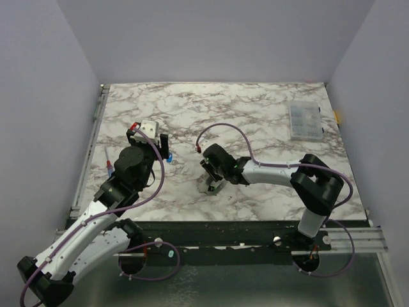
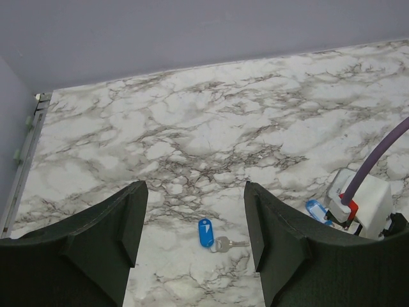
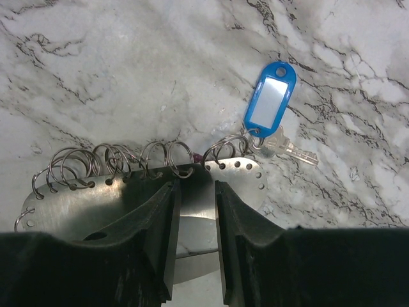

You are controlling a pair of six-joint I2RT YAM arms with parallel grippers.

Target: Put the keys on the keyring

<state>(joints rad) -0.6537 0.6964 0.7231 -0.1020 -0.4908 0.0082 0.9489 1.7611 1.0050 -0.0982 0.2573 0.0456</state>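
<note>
Though one blue-tagged key (image 3: 271, 105) already hangs from a small ring at one end, the keyring (image 3: 64, 204), a silvery oval plate, sits mid-counter (image 1: 255, 109) toward the near edge, under the right tool (image 3: 195, 185). That tool's fingers stand narrowly apart, and whether they pinch it cannot be told. A second blue-tagged key (image 2: 205, 232) lies loose nearer the left edge, beneath the widely spread left tool (image 2: 195, 192).

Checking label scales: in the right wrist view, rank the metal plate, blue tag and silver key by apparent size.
1. metal plate, partly hidden by the right gripper
2. blue tag
3. silver key, partly under the tag
</note>
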